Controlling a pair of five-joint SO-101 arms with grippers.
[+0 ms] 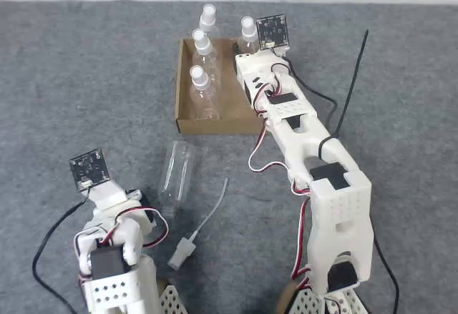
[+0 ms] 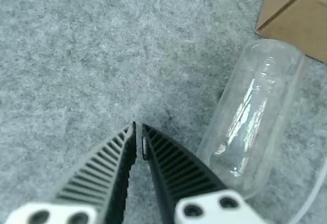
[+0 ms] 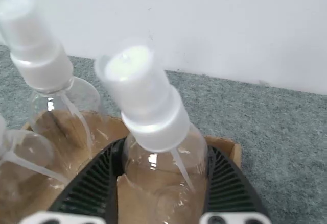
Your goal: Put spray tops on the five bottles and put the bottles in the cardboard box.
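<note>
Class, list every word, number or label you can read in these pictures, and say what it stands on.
No text can be read.
cardboard box: plain, no print.
lying bottle: clear, no label.
capped bottle: clear, no label.
circuit board on an arm: marks too small to read.

Bright, even, diffuse overhead light; shadows faint and soft.
Weak shadows on grey carpet (image 1: 86, 78). Glare streaks on lying bottle (image 2: 250, 117), left wrist view. White spray top (image 3: 140, 91) of capped bottle (image 3: 163, 163) near blown out vs bright wall (image 3: 230, 25), rt wrist view.
</note>
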